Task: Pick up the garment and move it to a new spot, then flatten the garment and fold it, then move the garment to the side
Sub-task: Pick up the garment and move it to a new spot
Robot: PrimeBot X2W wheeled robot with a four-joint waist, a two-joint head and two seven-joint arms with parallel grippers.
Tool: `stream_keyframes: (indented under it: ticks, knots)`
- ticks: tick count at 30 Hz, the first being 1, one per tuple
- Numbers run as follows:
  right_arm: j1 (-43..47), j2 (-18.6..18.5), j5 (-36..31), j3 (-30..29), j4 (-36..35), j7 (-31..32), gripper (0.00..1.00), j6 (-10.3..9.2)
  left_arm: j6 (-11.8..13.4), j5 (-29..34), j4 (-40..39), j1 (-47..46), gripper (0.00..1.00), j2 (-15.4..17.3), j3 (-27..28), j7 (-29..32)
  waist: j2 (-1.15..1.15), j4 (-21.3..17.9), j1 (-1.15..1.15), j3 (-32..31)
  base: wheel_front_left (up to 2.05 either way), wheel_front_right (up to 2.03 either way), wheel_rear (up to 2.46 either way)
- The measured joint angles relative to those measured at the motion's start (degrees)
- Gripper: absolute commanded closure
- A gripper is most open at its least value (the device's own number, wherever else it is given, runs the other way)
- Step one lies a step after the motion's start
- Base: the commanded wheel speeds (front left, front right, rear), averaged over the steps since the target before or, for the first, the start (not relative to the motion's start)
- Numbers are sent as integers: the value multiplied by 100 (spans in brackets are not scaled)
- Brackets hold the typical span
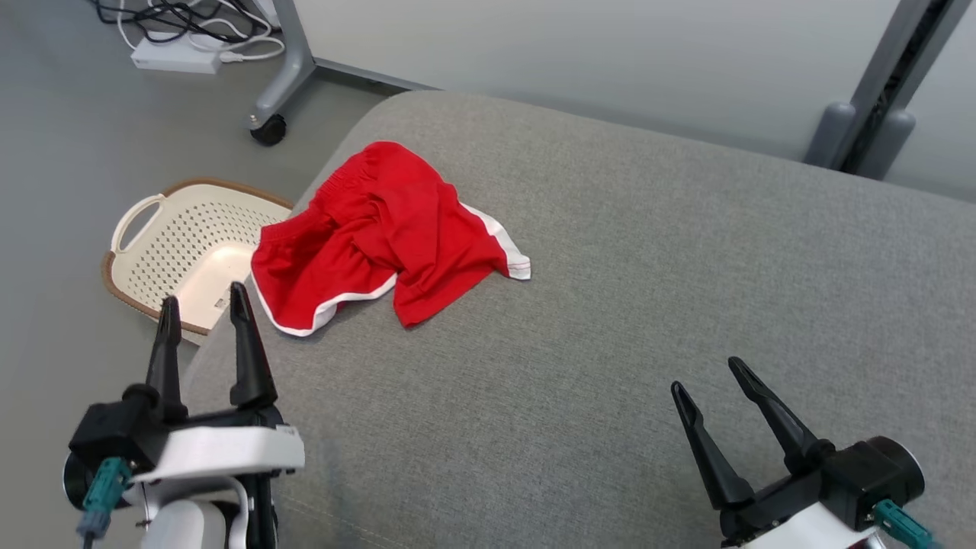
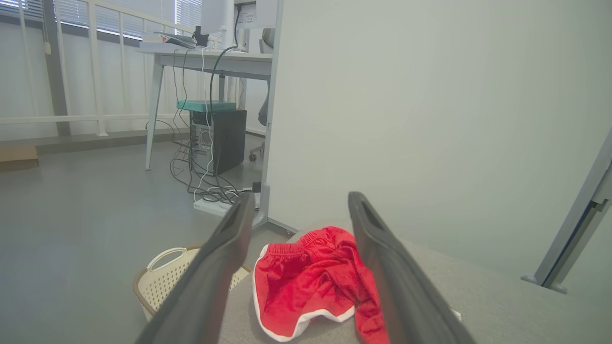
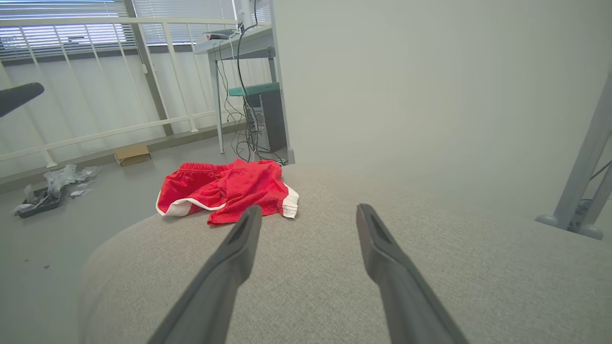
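Pick-up step, judged not yet begun, since the cloth lies untouched. The red garment (image 1: 389,229), a pair of shorts with white trim, is seen crumpled near the far left edge of the grey upholstered surface (image 1: 610,305). Its left side reaches that edge, beside the perforated basket (image 1: 164,252) on the floor. The left hand (image 1: 203,296) is held wide and empty at the near left edge, just short of the white hem (image 1: 328,309). In the left wrist view the garment (image 2: 306,282) is framed between the spread fingers of that hand (image 2: 301,196). The right hand (image 1: 707,375) is likewise wide and empty, over bare upholstery at the near right and well apart from the cloth. From its wrist the garment (image 3: 224,188) is seen ahead and to the left of the hand (image 3: 310,207). For a clean pick, the left hand is best lowered onto a raised fold rather than a flat single layer, so that cloth is gathered between the fingers before they are closed. A grasp near the elastic waistband (image 1: 358,171) is to be preferred, since the shorts would then hang open and be easier to flatten. The cloth should be lifted clear before it is carried toward the open middle of the surface. Dragging it along the edge would risk a slide into the basket.
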Motion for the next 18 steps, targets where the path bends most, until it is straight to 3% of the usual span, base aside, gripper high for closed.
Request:
stream_keyframes:
  ticks: [6, 11, 18]
  knots:
    - [-392, -271, -14, 91, -37, 0, 0, 0, -59, -175, 578, -938, 0, -3, 193, 0, 0, -282, 0, 504, 0, 0, 0]
    - [-623, -430, -18, 98, -41, 0, 0, 0, -267, -223, 1312, -1712, 0, -10, 439, 0, 0, -530, 0, 908, 0, 0, 0]
    - [-815, -524, -26, 101, -69, 0, 0, 0, -504, -275, 2927, -2678, 0, 34, 627, 96, 0, -834, 0, 1336, 0, 0, 0]
